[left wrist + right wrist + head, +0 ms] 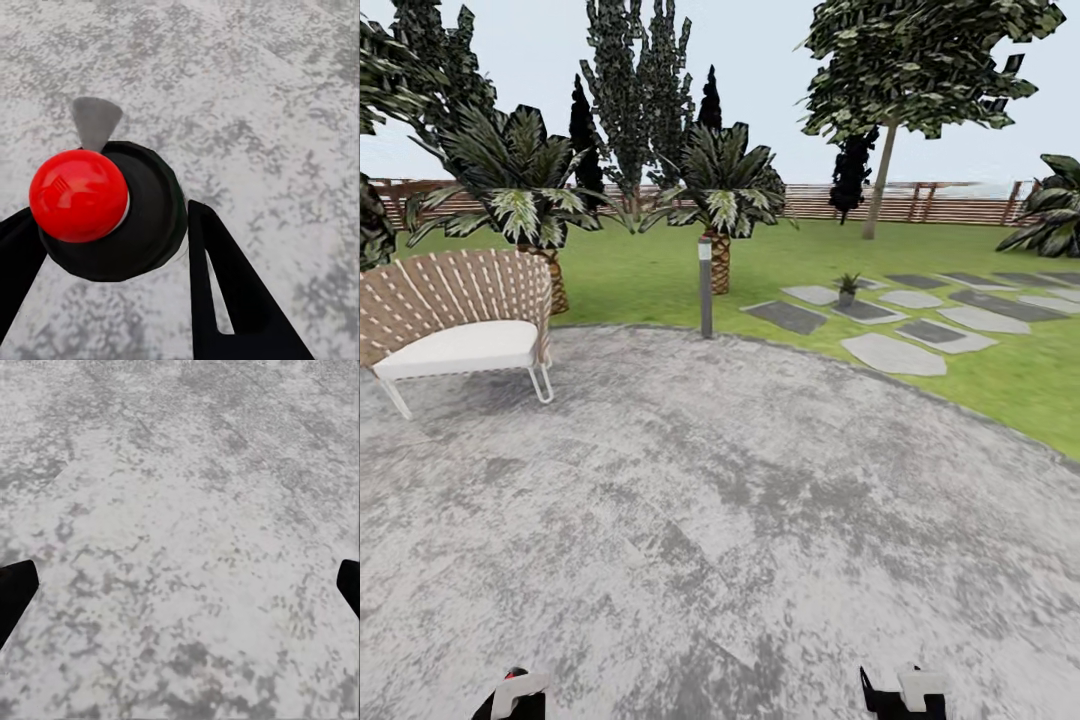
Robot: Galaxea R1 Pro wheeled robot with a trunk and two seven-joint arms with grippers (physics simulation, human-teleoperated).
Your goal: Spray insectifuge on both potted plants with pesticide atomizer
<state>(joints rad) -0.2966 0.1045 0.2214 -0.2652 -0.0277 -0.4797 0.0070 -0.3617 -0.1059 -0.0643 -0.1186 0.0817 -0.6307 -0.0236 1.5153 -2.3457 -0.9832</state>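
a: item one, spray bottle. location?
b: not on view from here. robot stands on the grey stone patio (740, 500). one potted plant (847, 288) sits right of centre among the stepping stones (893, 353), on the lawn (1000, 380). second plant not made out.
a: handling, as a judgement?
b: likely light, stiff plastic, smooth and a bit slippery. best taken round the slim body below the spray head, upright, trigger left free.
a: item two, left gripper (112, 247).
b: fingers spread. between them in the wrist view, a red ball (78, 195) on a black disc (142, 217); whether the fingers touch it, cannot tell, nor what it is.
a: item three, right gripper (180, 585).
b: wide open, nothing held; dark fingertips (15, 589) at each edge, bare stone beneath.
a: other fittings?
b: wicker chair (455, 320) far left, grey post lamp (705, 285) at the patio's far edge, palms (722, 195), wooden fence (950, 205). in the head view both grippers are cut off at the near edge.
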